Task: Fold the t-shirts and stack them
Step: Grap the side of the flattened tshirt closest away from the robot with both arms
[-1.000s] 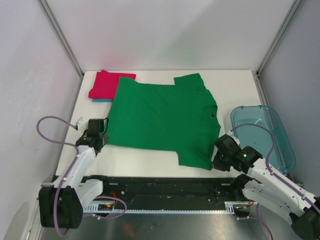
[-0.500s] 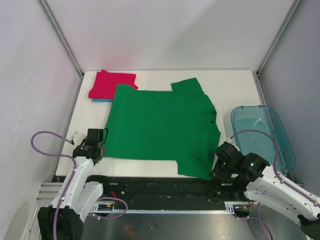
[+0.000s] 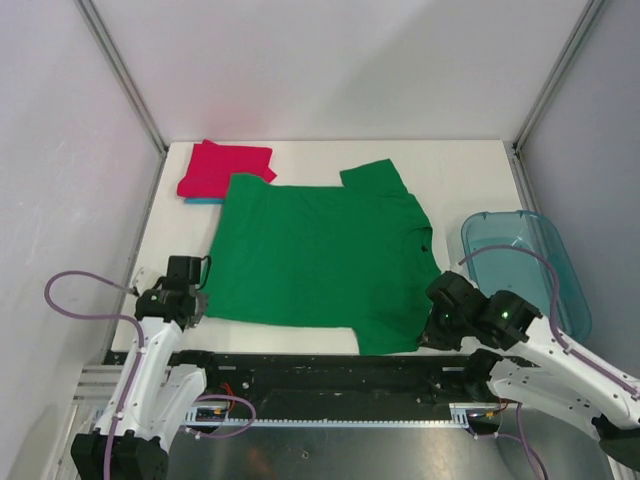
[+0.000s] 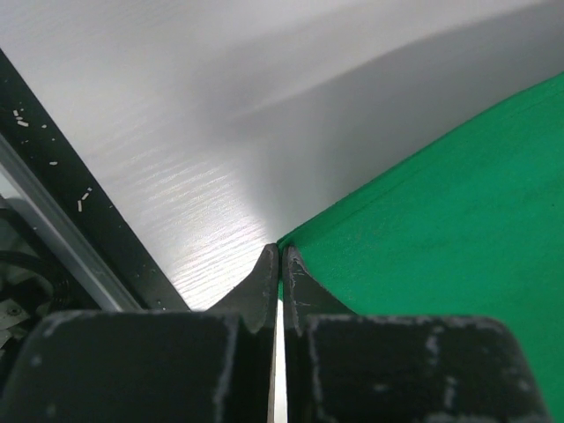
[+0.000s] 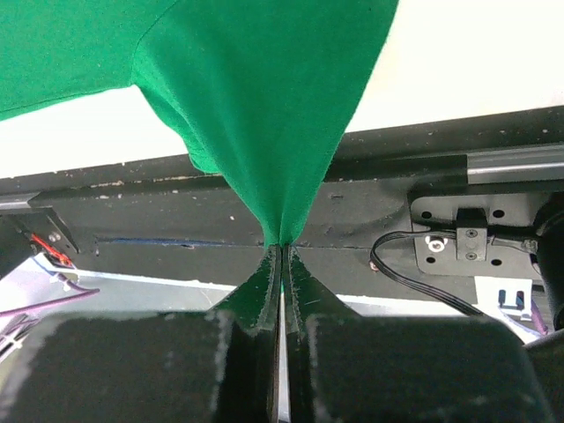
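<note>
The green t-shirt (image 3: 320, 250) lies spread flat on the white table, collar toward the right. My left gripper (image 3: 197, 303) is shut on its near left corner (image 4: 304, 233), low at the table. My right gripper (image 3: 430, 338) is shut on a pinched fold of its near right part (image 5: 264, 115), over the table's front edge. The folded magenta-red t-shirt (image 3: 222, 166) lies at the back left on a light blue t-shirt (image 3: 205, 201), of which only a strip shows.
A translucent blue-green plastic bin (image 3: 525, 270) stands at the right, close behind my right arm. The black front rail (image 3: 320, 375) runs under the shirt's near edge. Frame posts (image 3: 125, 75) and white walls close in the sides and back.
Both grippers have pulled the green shirt toward the near edge. Its far edge has slid partly off the magenta-red shirt, and the cloth lies flatter.
</note>
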Motion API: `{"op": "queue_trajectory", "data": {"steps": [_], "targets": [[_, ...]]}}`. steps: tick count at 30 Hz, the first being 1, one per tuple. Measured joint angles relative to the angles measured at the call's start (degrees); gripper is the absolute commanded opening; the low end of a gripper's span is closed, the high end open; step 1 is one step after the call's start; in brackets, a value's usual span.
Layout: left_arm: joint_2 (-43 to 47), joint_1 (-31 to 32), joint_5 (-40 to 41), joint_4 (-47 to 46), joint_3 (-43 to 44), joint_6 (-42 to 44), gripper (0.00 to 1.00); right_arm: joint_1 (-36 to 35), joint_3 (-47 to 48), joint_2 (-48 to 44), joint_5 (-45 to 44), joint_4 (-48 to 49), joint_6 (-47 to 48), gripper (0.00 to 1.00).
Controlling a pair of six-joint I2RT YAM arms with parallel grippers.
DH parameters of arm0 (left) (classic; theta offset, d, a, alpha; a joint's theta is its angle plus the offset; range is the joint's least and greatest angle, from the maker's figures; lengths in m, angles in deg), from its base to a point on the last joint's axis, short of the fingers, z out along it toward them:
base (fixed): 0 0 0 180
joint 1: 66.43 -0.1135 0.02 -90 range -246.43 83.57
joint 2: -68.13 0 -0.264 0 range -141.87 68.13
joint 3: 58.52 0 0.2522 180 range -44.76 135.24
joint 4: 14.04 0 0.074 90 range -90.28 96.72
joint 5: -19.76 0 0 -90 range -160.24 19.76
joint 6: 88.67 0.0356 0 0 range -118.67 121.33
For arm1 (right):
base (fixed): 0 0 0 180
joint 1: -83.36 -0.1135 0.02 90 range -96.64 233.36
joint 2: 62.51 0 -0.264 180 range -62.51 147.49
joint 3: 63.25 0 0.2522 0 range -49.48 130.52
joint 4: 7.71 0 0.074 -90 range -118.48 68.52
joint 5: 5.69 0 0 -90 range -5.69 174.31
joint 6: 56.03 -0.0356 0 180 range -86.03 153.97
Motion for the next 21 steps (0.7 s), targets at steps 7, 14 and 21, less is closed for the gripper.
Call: {"op": "queue_trajectory", "data": {"steps": [7, 14, 21], "targets": [[-4.2, 1.6, 0.0, 1.7, 0.4, -0.4, 0.0, -0.1, 7.6, 7.2, -2.7, -0.8, 0.7, 0.0], [-1.6, 3.2, -0.1, 4.0, 0.5, -2.0, 0.0, -0.1, 10.1, 9.3, -4.7, -1.1, 1.9, 0.0], [-2.1, 3.6, -0.2, 5.8, 0.8, -3.1, 0.0, 5.1, 10.1, 11.1, -6.1, -1.0, 4.7, 0.0]]}}
